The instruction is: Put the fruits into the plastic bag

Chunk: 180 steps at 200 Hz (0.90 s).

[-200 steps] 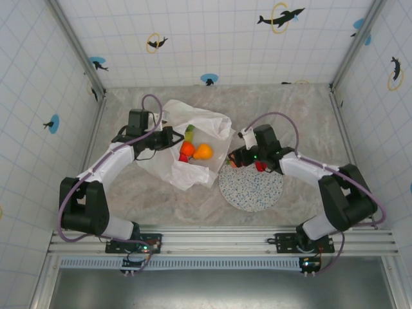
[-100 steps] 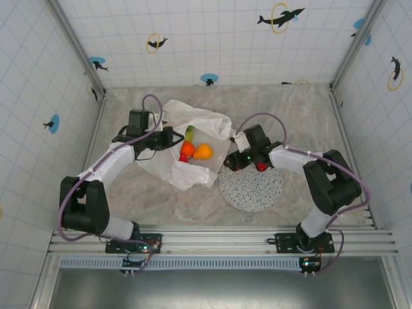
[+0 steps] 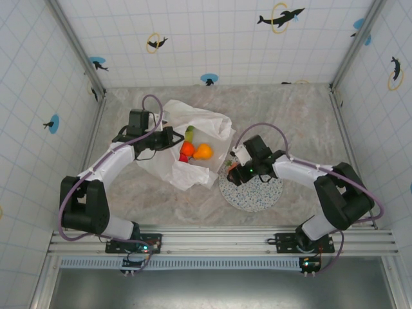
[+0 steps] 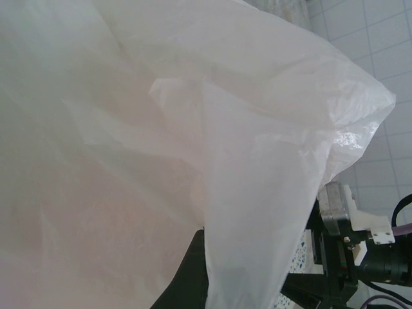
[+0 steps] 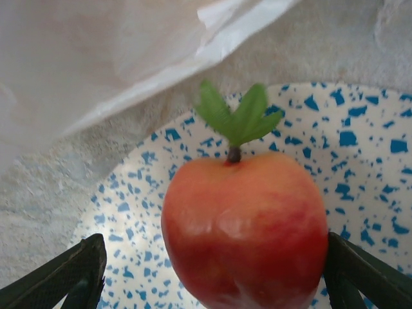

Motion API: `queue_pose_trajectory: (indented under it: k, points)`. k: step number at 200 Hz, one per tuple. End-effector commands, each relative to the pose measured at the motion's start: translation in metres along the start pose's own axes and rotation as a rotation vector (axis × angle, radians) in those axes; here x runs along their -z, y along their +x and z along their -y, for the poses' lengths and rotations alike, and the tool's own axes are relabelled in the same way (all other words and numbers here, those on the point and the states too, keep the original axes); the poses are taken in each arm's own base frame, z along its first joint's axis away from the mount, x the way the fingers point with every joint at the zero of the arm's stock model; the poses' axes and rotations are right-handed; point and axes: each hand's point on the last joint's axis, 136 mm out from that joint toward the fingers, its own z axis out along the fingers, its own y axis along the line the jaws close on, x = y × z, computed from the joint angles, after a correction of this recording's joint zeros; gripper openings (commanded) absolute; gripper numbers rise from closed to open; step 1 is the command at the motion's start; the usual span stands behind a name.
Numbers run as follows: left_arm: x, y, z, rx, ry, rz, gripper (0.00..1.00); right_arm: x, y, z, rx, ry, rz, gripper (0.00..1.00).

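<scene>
Room: white tiled walls (image 3: 212, 38) with dolphin stickers, closing in a grey marbled desk (image 3: 290, 109).
Left arm (image 3: 112, 161): reaching from the near left corner toward the far middle of the desk.
Left jaws: closed flat on the left edge of the plastic bag (image 3: 193, 145), thin film draped right across the wrist view.
Plastic bag: crinkled, white, slightly see-through, lying mid-desk left of centre, mouth spread open upward.
Inside the bag: green fruit (image 3: 189, 132) farthest, orange fruit (image 3: 187, 149) nearer, yellow-orange fruit (image 3: 203, 151) just right of that, red fruit (image 3: 183, 158) nearest and partly tucked under film.
Right jaws: spread wide over the far left rim of the plate (image 3: 261, 190), just beside the bag's right edge, one dark tip on each side of a red apple (image 5: 244, 225); clear gap on one side, no squeeze.
Red apple: on its side on the plate, glossy, short stem with green leaves at one end, bag edge hanging just beyond.
Plate: round, white with blue speckles, near and right of the bag.
Right arm (image 3: 302, 168): bent in from the near right corner.
</scene>
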Motion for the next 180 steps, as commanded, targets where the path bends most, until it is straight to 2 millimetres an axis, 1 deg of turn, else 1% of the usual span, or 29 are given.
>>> queue_pose_trajectory:
  k: [1,19,44,81,106,123,138,162,180]
  points:
    - [-0.002,0.004,0.002,-0.006,0.014,-0.012,0.0,0.004,0.009,0.005,0.033,0.061,-0.015,0.87]
    - [-0.002,0.004,0.002,-0.002,0.017,-0.014,0.0,0.002,0.002,0.011,0.04,0.099,0.006,0.84]
    - [-0.002,0.005,0.003,-0.006,0.017,-0.014,0.0,-0.004,-0.009,0.016,0.044,0.148,0.015,0.78]
    - [-0.002,0.006,0.002,-0.006,0.015,-0.016,0.0,-0.015,-0.013,0.016,0.061,0.18,-0.006,0.67]
    - [-0.003,0.007,0.001,-0.003,0.015,-0.021,0.0,-0.015,-0.016,0.013,0.063,0.185,0.01,0.6]
    - [-0.003,0.007,0.001,-0.002,0.014,-0.022,0.0,-0.01,-0.018,0.014,0.067,0.198,0.029,0.56]
    - [-0.003,0.007,0.001,-0.004,0.014,-0.021,0.0,-0.001,-0.021,0.015,0.068,0.218,0.054,0.53]
    - [-0.003,0.007,0.001,-0.003,0.013,-0.02,0.0,0.017,-0.027,0.017,0.057,0.235,0.121,0.5]
    - [-0.003,0.006,0.001,-0.002,0.015,-0.018,0.0,0.034,-0.035,0.015,0.042,0.231,0.195,0.5]
